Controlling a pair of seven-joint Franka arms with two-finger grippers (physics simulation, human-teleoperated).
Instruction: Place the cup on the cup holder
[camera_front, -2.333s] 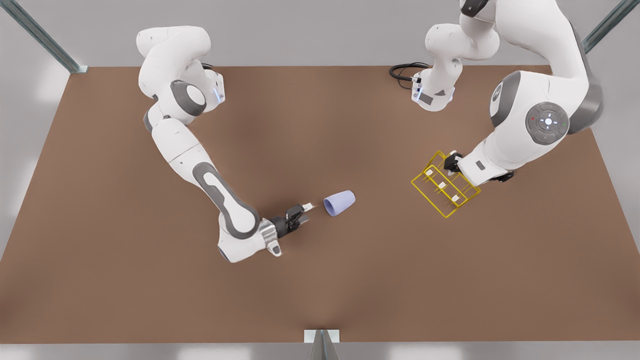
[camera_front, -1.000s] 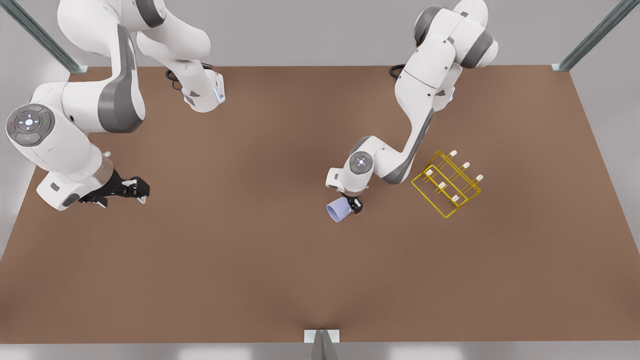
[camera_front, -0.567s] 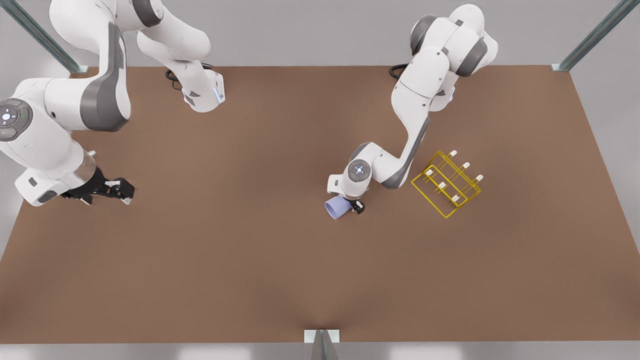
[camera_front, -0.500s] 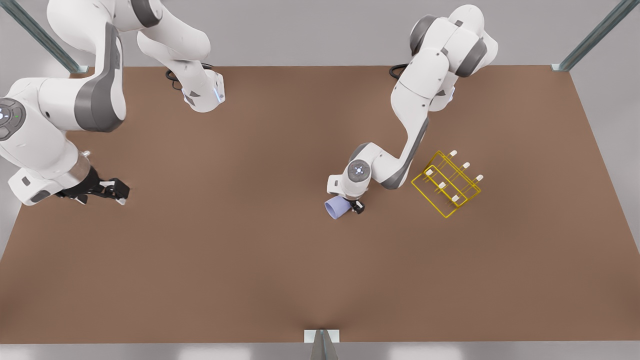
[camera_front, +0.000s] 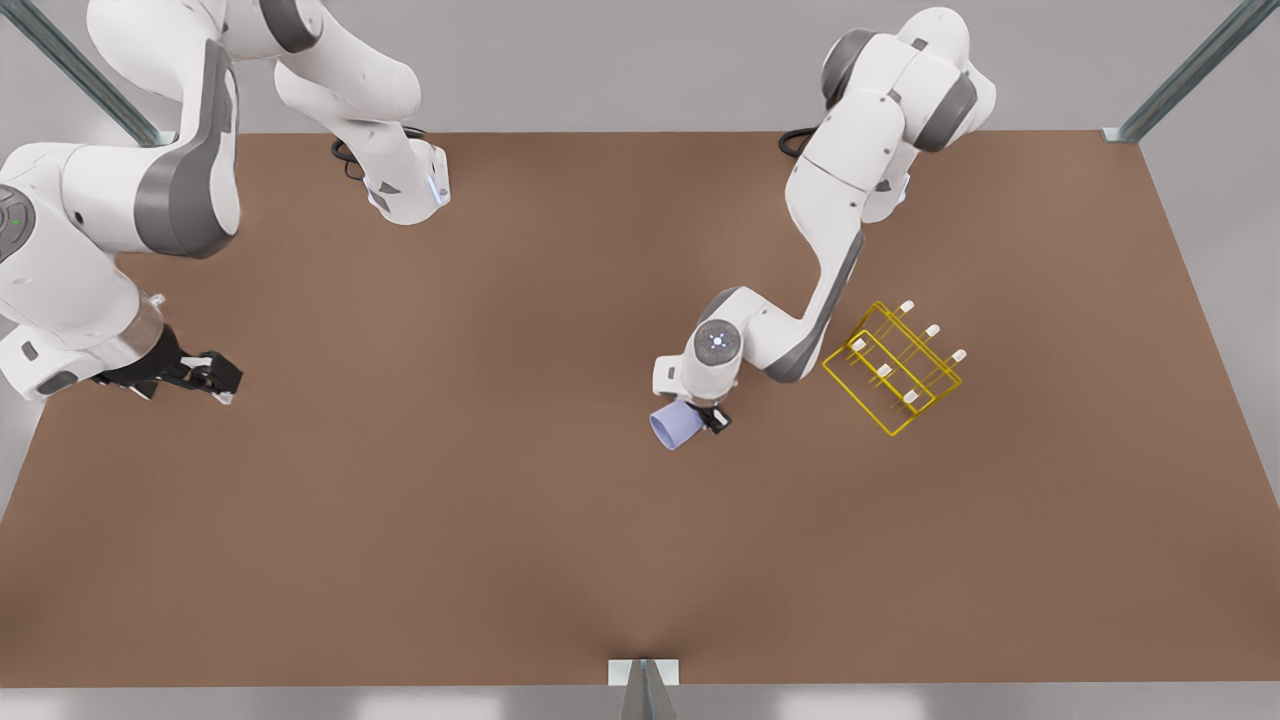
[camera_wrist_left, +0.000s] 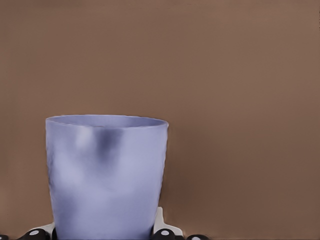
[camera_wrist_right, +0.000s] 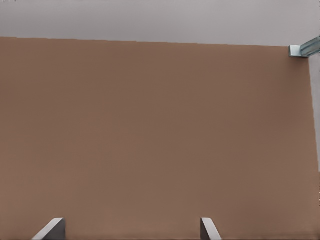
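The lavender-blue cup (camera_front: 672, 428) is near the table's middle, its open mouth turned toward the front view's lower left. My left gripper (camera_front: 703, 414) is shut on its base end. In the left wrist view the cup (camera_wrist_left: 105, 177) rises between the fingertips (camera_wrist_left: 165, 232). The yellow wire cup holder (camera_front: 893, 367), with white-capped pegs, stands apart on the front view's right of the cup. My right gripper (camera_front: 222, 381) waits open at the front view's far left, its fingertips (camera_wrist_right: 209, 228) spread wide over bare table.
The brown table (camera_front: 520, 520) stretches wide around the cup. Black cables (camera_front: 795, 143) lie at the arm bases at the back. Metal frame posts (camera_front: 1190, 70) stand at the back corners, and a bracket (camera_front: 643, 672) sits at the front edge.
My right gripper drew back from beside the cup to the front view's far left. My left gripper left the cup holder, shut on the cup and shifted it slightly toward the front edge.
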